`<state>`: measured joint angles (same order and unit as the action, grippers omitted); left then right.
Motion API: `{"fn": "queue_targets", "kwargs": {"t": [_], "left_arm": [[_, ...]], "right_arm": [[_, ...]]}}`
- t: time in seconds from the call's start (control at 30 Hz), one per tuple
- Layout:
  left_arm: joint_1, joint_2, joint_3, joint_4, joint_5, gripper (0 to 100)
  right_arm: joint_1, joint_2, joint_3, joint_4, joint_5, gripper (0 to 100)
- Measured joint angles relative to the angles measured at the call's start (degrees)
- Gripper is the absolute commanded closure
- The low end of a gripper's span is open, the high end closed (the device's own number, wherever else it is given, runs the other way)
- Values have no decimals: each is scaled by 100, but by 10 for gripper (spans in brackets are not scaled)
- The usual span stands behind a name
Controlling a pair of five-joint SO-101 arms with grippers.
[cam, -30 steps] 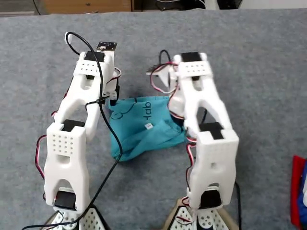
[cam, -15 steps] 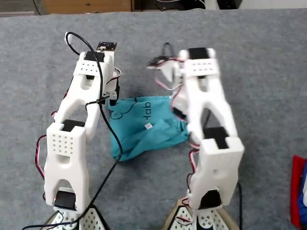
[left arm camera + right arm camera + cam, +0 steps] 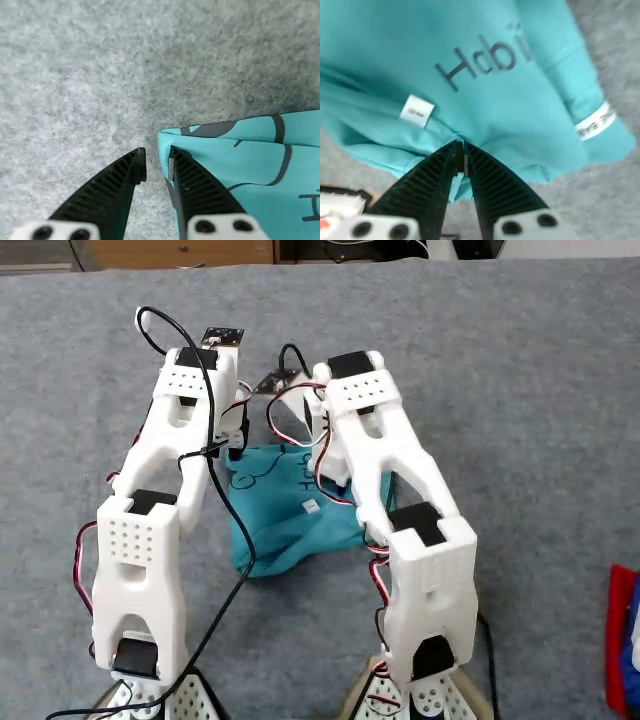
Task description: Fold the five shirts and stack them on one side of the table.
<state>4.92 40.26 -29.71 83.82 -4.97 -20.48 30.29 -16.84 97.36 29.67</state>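
One teal shirt (image 3: 285, 525) lies rumpled on the table (image 3: 530, 390) between your arms. Your right gripper (image 3: 460, 150) pinches a fold near its middle; your left gripper (image 3: 156, 165), slightly parted, sits at its corner. Pull one-sided and the fold may slip.

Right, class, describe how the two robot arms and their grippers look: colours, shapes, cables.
The left arm and right arm: boxy white plastic, black motors at joints, perforated panels, thin red and black wires. A black cable runs along the left arm. The left gripper and right gripper: black, ribbed, tapering fingers.
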Motion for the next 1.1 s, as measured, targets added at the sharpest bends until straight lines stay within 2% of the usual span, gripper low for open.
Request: {"fn": "queue_targets", "kwargs": {"t": [0.27, 0.6, 0.8, 1.1], "left_arm": [[0, 0, 0, 0, 0, 911], [0, 0, 0, 0, 0, 911], [0, 0, 0, 0, 0, 911], [0, 0, 0, 0, 0, 911]], "right_arm": [[0, -35, 255, 369, 0, 980], [9, -985, 1899, 369, 211, 980], [334, -1600, 2646, 369, 457, 980], [484, -1960, 1978, 79, 571, 980]]}}
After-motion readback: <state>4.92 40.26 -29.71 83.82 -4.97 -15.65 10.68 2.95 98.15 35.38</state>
